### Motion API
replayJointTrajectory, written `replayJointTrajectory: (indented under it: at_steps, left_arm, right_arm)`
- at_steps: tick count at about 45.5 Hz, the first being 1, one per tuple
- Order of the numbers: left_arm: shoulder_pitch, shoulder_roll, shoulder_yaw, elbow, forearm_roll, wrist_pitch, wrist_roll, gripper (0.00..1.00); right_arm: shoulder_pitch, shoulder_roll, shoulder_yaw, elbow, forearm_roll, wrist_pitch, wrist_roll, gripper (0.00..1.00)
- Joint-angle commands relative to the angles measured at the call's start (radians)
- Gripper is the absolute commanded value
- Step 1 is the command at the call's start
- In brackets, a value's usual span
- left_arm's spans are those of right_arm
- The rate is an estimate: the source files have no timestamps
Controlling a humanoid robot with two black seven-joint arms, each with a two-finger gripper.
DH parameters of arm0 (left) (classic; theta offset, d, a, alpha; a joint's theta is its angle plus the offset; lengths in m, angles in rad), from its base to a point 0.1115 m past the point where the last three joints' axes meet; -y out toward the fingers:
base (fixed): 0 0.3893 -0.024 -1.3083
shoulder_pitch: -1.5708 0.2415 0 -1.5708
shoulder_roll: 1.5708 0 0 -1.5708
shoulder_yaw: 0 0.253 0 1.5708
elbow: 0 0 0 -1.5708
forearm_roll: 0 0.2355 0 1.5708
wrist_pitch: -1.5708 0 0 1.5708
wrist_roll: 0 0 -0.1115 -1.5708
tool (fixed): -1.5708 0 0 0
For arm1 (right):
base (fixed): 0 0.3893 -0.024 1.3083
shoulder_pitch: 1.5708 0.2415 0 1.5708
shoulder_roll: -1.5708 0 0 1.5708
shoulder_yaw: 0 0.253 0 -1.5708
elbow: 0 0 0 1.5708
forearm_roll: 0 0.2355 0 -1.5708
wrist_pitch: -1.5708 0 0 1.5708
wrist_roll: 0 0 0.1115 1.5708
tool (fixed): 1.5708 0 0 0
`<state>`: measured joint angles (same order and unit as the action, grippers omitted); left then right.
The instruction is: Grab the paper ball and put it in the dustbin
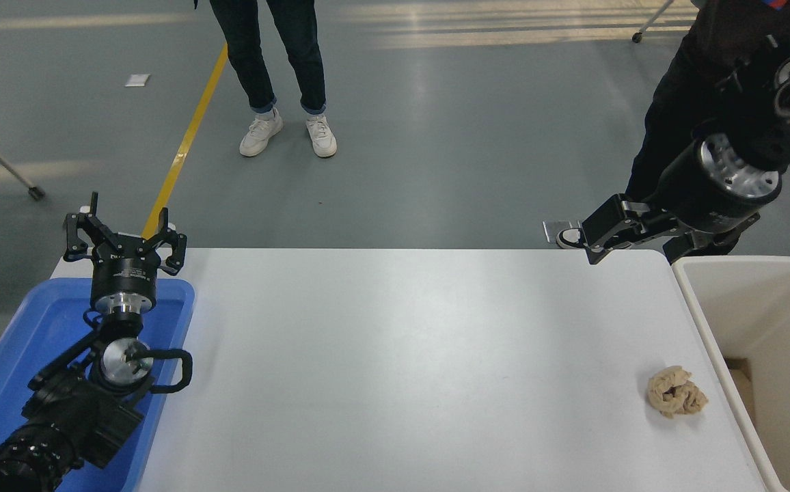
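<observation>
The paper ball (675,391), a crumpled tan wad, lies on the white table (402,355) near its right edge, close to the front. The dustbin (706,328), a large cream-white tub, stands just right of the table, its rim beside the ball. My right gripper (593,239) hangs above the table's far right corner, pointing almost straight down, well behind and above the ball. It is seen side-on and holds nothing that I can see. My left gripper (124,236) is parked at the lower left, open and empty, over the blue tray.
A shallow blue tray (33,342) sits at the table's left end under the left arm. A person in white shoes (285,133) stands on the floor beyond the table. Another person in dark clothes (682,116) stands behind the right arm.
</observation>
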<state>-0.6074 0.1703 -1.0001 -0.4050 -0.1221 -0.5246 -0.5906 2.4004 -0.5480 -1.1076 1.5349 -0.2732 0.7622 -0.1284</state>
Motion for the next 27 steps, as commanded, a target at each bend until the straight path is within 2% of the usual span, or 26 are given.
replayJointTrajectory:
  at_steps: [1,7,16,22,27]
  left_arm:
    - [0.000,0.002,0.000,0.000,-0.001,0.000,0.000,0.99]
    - [0.000,0.002,0.000,0.000,-0.001,0.000,0.000,0.99]
    - [0.000,0.001,0.000,0.000,-0.001,0.002,0.000,0.99]
    - [0.000,0.002,0.000,0.000,-0.001,0.002,0.000,0.99]
    - [0.000,0.002,0.000,0.000,-0.001,0.002,0.000,0.99]
  right_arm:
    - [0.095,-0.021,-0.064,0.048,-0.017,0.023,0.003,1.00]
    - [0.083,-0.024,-0.106,0.047,-0.079,0.023,0.001,1.00]
    - [-0.035,-0.096,-0.144,0.012,-0.317,0.023,0.000,1.00]
    - [-0.084,-0.171,-0.253,-0.061,-0.451,-0.078,0.003,1.00]
    - [-0.171,-0.225,-0.270,-0.099,-0.460,-0.191,0.003,1.00]
